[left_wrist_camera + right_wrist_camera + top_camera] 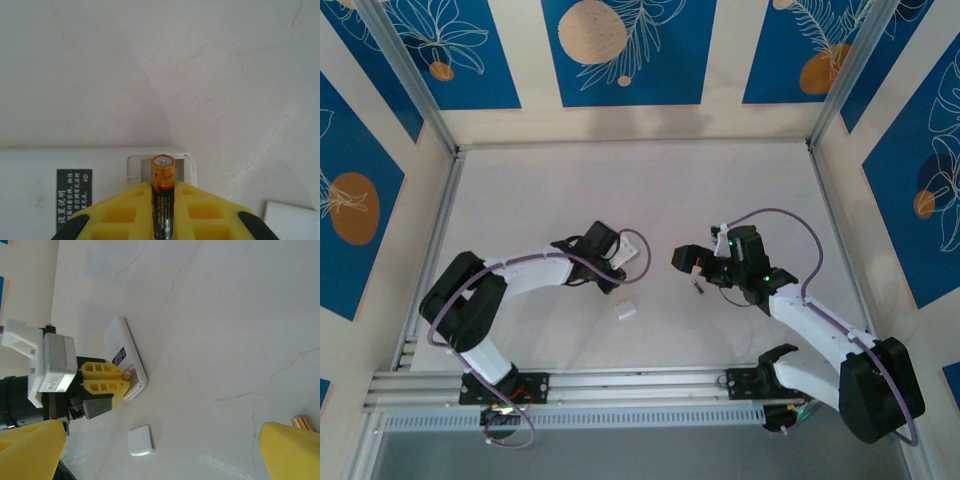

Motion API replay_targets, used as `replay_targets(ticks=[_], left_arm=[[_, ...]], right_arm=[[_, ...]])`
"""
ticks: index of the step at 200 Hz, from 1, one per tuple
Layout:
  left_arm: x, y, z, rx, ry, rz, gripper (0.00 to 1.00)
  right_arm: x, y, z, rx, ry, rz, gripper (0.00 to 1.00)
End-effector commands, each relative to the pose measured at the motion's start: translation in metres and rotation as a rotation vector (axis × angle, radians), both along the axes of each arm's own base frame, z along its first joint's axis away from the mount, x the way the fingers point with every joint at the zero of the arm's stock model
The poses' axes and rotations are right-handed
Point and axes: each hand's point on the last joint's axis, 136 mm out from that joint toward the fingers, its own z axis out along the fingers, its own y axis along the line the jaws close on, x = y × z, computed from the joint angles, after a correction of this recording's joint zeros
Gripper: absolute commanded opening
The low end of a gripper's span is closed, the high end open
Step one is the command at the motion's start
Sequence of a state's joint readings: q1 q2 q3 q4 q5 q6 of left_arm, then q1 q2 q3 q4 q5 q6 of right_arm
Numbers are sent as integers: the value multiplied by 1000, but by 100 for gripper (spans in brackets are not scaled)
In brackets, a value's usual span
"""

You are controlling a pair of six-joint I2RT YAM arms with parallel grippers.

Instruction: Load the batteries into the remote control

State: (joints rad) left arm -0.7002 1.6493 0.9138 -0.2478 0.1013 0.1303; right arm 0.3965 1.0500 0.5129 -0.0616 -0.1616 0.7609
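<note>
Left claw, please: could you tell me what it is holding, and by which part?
The left claw pinches a battery along its dark body, gold end sticking out.

White veined table (620,180), evenly lit. Cream walls around it carry blue panels (620,50) with orange discs. Aluminium rail (620,385) along its near edge.

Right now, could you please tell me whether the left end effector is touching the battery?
Touching. The left wrist view shows the battery clamped between the yellow fingers of the left end effector, with no gap.
</note>
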Motion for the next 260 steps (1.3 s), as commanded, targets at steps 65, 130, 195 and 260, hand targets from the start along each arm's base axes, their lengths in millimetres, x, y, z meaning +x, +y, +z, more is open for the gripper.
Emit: replay_targets(ticks=[65,130,195,260], left_arm=[[-7,4,-6,52,82,-8,14],[-1,-16,-6,3,113,26,13],[21,-36,-1,-41,110,74,12],[24,-22,16,-61,77,211,13]], right_arm=[[-4,1,0,33,-14,14,99],[-6,-2,-1,33,-12,4,99],[-6,-5,-1,33,-11,-1,99],[-5,-6,-2,34,-12,-2,99]])
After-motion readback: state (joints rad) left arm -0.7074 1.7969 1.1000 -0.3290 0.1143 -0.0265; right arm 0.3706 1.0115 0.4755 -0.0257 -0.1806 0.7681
